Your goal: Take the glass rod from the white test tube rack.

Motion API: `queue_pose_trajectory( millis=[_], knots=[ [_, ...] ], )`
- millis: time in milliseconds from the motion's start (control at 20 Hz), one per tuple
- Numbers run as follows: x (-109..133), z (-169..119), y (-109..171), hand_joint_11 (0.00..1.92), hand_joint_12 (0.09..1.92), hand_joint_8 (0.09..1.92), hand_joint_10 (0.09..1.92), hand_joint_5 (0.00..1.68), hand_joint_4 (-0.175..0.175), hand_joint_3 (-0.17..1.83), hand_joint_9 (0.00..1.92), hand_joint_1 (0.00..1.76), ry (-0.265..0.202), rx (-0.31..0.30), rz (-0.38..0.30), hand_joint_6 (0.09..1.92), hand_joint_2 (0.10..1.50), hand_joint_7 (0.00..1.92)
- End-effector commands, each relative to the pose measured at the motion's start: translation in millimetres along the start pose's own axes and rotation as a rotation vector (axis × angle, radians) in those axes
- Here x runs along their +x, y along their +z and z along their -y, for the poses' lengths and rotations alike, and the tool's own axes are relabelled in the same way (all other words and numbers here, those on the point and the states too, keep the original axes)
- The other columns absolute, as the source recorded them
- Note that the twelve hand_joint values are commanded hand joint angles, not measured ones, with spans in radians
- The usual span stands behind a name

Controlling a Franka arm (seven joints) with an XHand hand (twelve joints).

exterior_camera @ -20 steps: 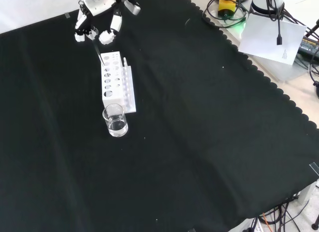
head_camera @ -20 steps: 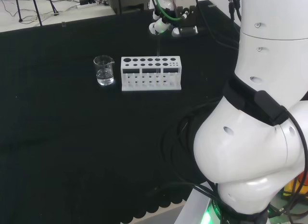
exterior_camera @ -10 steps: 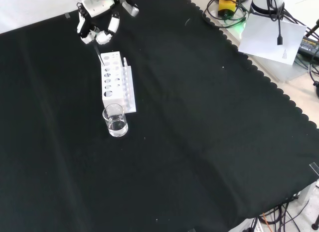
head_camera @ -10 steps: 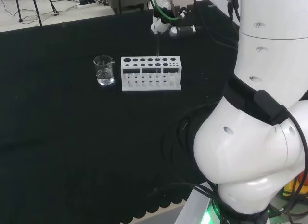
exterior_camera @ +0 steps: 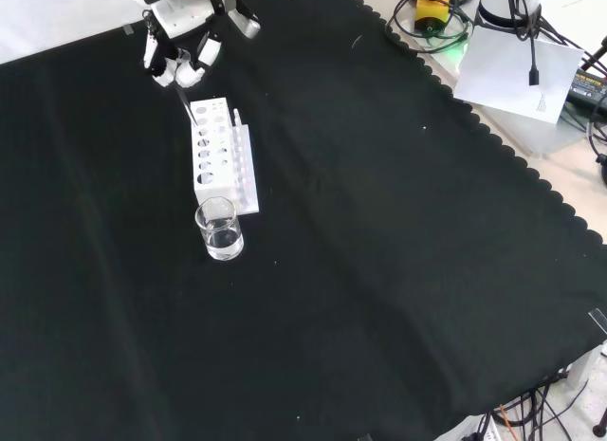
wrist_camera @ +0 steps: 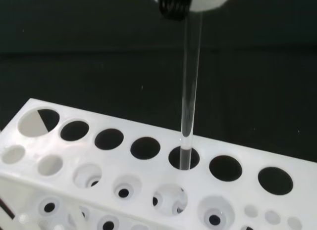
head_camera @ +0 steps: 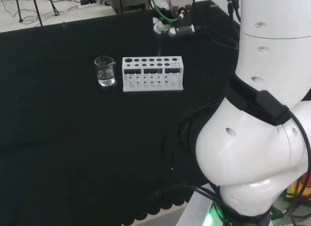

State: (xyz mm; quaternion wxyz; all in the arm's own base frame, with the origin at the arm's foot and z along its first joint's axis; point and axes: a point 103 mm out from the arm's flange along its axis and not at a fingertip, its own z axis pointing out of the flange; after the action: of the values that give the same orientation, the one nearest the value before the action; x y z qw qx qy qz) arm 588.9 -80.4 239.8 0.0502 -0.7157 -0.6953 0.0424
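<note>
Glass rod [wrist_camera: 189, 91] is being pinched at top end by curled fingers [exterior_camera: 188, 73] of hand [head_camera: 171, 23], lower part down through back-row hole of white test tube rack [head_camera: 152, 74]. Lift is best kept vertical, clear of hole rim.

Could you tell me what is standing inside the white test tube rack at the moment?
One glass rod dips into a hole of the white test tube rack, its top held by the robot hand. The other holes look empty. The rod's tip below the top plate is hidden.
</note>
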Motion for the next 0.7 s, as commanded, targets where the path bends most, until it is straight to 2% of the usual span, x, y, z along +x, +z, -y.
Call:
queue_pose_trajectory(
  millis=[50,150,350,700],
  knots=[
    [11.1,6.5,-12.7,1.54,0.75,1.21,1.02,0.98,-0.175,0.62,1.50,1.29,0.002,-0.130,-0.003,0.89,0.79,1.11],
    [14.0,11.8,-24.2,1.56,0.73,1.15,0.97,1.04,-0.175,0.66,1.53,1.30,0.012,-0.141,-0.035,0.81,0.74,1.16],
    [16.7,27.0,-47.8,1.59,0.70,1.10,0.90,1.09,-0.175,0.68,1.57,1.31,0.036,-0.094,-0.075,0.73,0.71,1.19],
    [26.2,55.4,-90.1,1.60,0.69,1.09,0.86,1.11,-0.175,0.64,1.59,1.31,0.021,-0.108,-0.098,0.66,0.73,1.19]
  ],
)
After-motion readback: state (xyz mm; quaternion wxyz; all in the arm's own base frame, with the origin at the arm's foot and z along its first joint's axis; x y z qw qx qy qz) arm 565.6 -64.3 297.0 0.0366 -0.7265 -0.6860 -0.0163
